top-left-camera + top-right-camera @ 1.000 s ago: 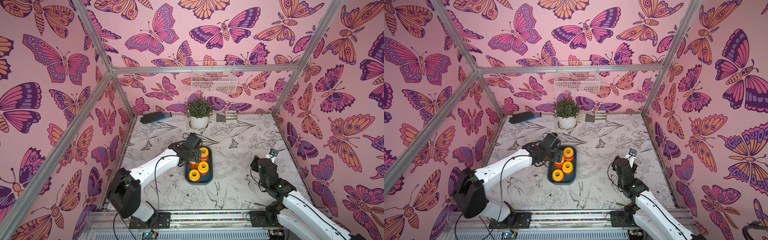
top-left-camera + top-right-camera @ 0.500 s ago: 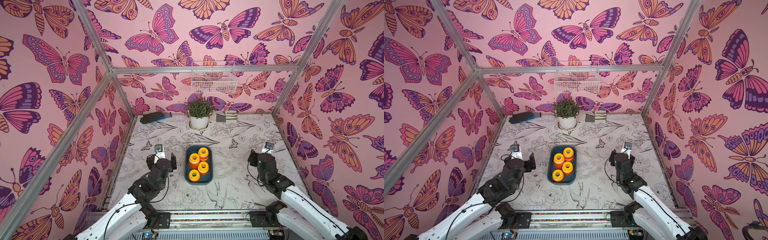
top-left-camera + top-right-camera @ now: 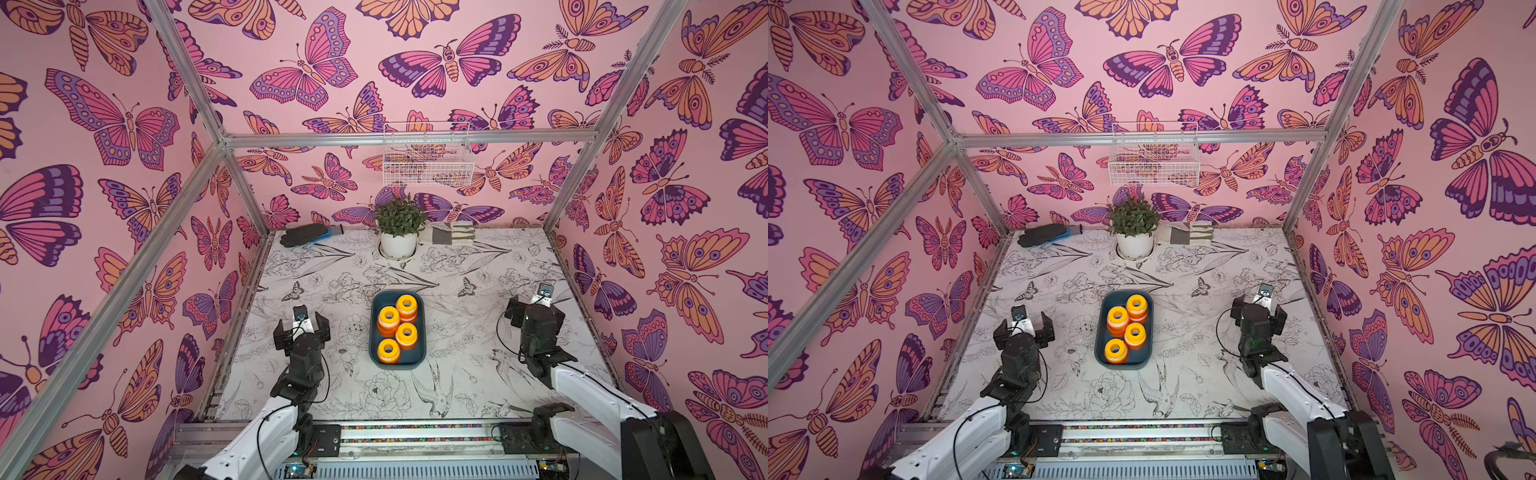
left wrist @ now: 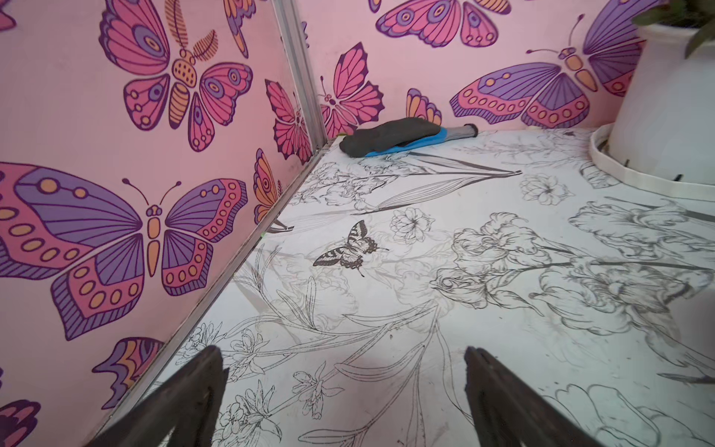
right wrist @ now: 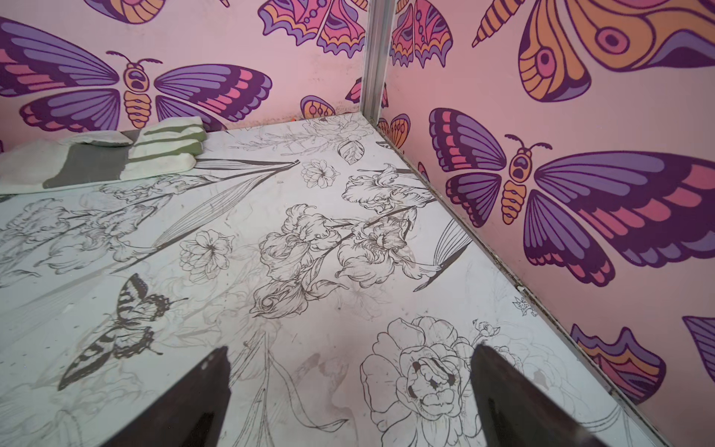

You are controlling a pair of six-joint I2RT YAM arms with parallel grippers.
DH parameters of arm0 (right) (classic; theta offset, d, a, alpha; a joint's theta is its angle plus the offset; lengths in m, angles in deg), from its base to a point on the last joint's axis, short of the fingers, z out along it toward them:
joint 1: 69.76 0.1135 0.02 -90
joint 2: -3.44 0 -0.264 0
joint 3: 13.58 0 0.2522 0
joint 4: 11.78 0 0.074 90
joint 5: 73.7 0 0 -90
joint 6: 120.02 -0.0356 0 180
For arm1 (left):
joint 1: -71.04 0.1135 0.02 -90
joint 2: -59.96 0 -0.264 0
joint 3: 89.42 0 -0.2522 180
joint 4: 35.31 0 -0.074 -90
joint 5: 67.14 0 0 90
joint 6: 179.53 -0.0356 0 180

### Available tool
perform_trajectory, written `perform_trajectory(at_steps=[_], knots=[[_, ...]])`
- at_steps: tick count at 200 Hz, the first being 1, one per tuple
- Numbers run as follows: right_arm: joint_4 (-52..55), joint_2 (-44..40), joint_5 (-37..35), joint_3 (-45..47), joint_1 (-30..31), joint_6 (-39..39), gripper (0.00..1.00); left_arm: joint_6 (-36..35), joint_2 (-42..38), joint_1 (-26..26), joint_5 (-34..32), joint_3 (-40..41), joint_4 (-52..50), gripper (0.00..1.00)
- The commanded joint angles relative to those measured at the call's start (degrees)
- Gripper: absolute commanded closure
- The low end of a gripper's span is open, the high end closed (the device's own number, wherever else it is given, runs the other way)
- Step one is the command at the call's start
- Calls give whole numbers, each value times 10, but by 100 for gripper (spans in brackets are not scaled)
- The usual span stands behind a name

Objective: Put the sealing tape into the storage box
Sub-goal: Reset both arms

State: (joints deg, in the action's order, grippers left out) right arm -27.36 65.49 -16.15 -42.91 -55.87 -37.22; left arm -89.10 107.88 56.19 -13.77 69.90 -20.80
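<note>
The storage box (image 3: 417,356) (image 3: 1099,337), a dark teal tray, sits in the middle of the table in both top views. Several spools of sealing tape (image 3: 389,320) (image 3: 1118,321) with yellow and orange flanges stand upright inside it, packed close together. My left gripper (image 3: 302,332) (image 3: 1023,330) hovers well left of the box, open and empty. My right gripper (image 3: 535,312) (image 3: 1259,313) is far to the right of the box, also open and empty. In the left wrist view the left gripper (image 4: 343,350) has only bare table between its fingers. The right gripper (image 5: 350,348) shows the same in the right wrist view.
At the back of the table lie a dark glove with a blue cuff (image 3: 309,235) (image 4: 390,137), a potted plant (image 3: 399,243) and a green-and-white glove (image 3: 453,235) (image 5: 96,158). A white wire basket (image 3: 428,160) hangs on the rear wall. Pink walls close in on three sides.
My left arm pulled away from the storage box and drew back to the left. Both grippers opened wider. The right gripper shifted slightly towards the back.
</note>
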Motion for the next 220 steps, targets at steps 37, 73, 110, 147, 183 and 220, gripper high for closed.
perform_trajectory(at_steps=[37,73,110,147,183,220], knots=[[-319,167,34,32,-32,70,0,-13,230,78,179,-66,183,0],[-417,291,68,18,-44,79,0,-15,409,123,284,-95,306,0],[-243,252,99,-46,-70,50,1,-13,407,135,308,-136,250,1],[-187,241,155,-64,-111,21,3,0,400,172,386,-149,211,1],[-194,241,156,-61,-110,22,1,0,400,171,386,-147,216,1],[-193,241,156,-61,-111,22,1,0,401,171,386,-146,216,1]])
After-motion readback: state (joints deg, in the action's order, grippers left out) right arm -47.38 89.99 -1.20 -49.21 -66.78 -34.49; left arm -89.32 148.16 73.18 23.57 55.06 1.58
